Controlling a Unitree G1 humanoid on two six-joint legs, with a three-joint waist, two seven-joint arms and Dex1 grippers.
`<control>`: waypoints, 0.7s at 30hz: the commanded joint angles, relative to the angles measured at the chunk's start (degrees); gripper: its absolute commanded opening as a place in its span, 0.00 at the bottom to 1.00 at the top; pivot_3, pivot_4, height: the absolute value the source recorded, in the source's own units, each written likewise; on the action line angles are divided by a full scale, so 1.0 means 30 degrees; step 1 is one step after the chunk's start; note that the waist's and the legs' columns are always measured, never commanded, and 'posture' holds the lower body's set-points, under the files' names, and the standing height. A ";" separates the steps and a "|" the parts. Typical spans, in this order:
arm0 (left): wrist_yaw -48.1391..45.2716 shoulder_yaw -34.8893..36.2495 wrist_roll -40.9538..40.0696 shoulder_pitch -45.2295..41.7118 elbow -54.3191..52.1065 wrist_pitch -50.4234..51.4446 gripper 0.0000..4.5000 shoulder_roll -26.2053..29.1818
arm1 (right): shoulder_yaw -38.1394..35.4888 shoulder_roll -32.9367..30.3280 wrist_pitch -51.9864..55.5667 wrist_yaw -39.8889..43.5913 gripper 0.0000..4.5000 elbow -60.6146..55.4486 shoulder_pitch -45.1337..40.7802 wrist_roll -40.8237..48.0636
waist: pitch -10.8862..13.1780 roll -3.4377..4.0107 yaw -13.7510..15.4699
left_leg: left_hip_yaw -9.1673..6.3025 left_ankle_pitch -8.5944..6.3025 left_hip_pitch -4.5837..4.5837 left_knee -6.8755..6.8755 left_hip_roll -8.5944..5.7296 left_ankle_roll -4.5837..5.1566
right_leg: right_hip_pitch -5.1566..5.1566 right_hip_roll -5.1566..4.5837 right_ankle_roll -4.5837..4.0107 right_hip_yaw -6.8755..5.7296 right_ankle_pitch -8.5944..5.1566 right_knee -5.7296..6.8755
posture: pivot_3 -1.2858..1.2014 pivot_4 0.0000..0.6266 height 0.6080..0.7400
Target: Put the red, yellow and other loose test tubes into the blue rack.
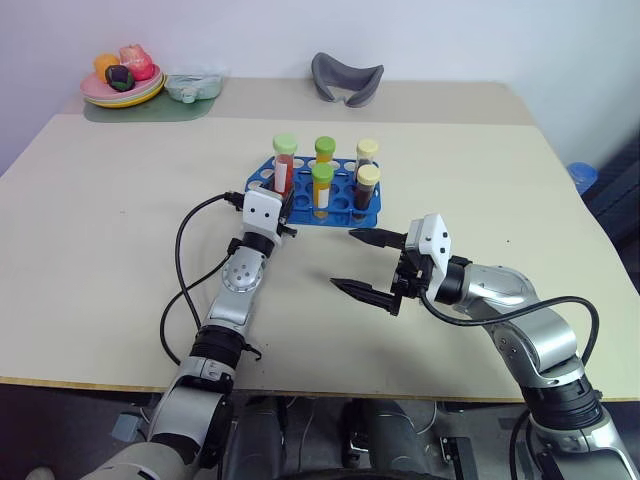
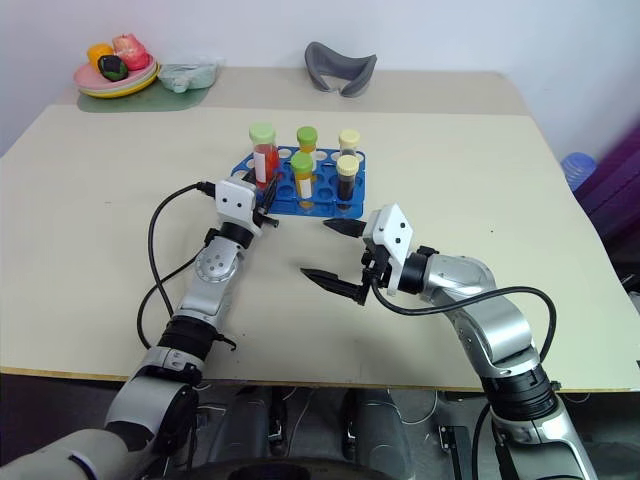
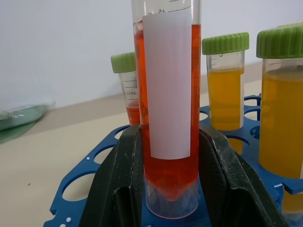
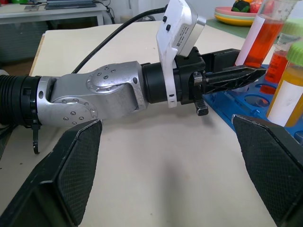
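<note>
While the left gripper (image 1: 283, 205) is clamped on the red tube (image 3: 168, 94) at the blue rack (image 1: 335, 205)'s near-left corner, seating looks like the current step. Next it probably needs lowering, then letting go. Right gripper (image 1: 362, 264) hangs wide open, empty, over the table (image 1: 100, 230). Can't tell if the tube's tip is in a hole.

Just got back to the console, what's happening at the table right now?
The left gripper is shut on a clear test tube of red liquid with a green cap, holding it upright at the near left corner of the blue plastic rack, its tip at a hole. Two orange-filled tubes, two dark ones and another red one already stand in the rack. The right gripper hangs open and empty over the beige table, just in front of the rack.
</note>
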 commanded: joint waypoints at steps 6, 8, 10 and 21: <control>0.0066 0.0296 0.0029 -0.0333 0.0825 -0.0624 0.31 -0.0287 | -0.0463 -0.0033 -0.0039 -0.0085 1.00 -0.0553 -0.0342 0.0169 | 0.0000 0.0000 0.0000 | -0.0001 0.0000 0.0000 -0.0001 0.0000 0.0000 | 0.0000 0.0000 0.0000 -0.0001 0.0000 0.0000 | 0.52 0.24 0.44; 0.0038 0.0286 0.0028 -0.0324 0.0907 -0.0635 0.31 -0.0306 | -0.0466 -0.0031 -0.0019 -0.0104 1.00 -0.0581 -0.0336 0.0176 | 0.0000 -0.0001 0.0000 | 0.0000 0.0000 0.0000 0.0000 -0.0001 0.0000 | 0.0000 0.0000 0.0000 -0.0001 0.0000 0.0000 | 0.52 0.24 0.44; -0.0192 0.0417 -0.0328 -0.0242 0.0886 -0.0382 0.31 -0.0405 | -0.0463 -0.0024 -0.0008 -0.0143 1.00 -0.0597 -0.0338 0.0177 | 0.0000 -0.0001 0.0000 | -0.0001 0.0000 0.0000 0.0000 0.0000 0.0000 | 0.0001 0.0000 0.0000 -0.0001 0.0000 0.0000 | 0.52 0.24 0.44; -0.0899 0.1103 -0.1414 0.0692 -0.1286 0.0247 0.99 -0.0416 | -0.0372 0.0001 -0.0003 -0.0194 1.00 -0.0681 -0.0326 0.0139 | 0.0000 -0.0001 -0.0003 | -0.0001 0.0000 0.0002 0.0000 -0.0001 0.0000 | 0.0005 -0.0002 0.0000 0.0000 0.0000 -0.0001 | 0.52 0.24 0.44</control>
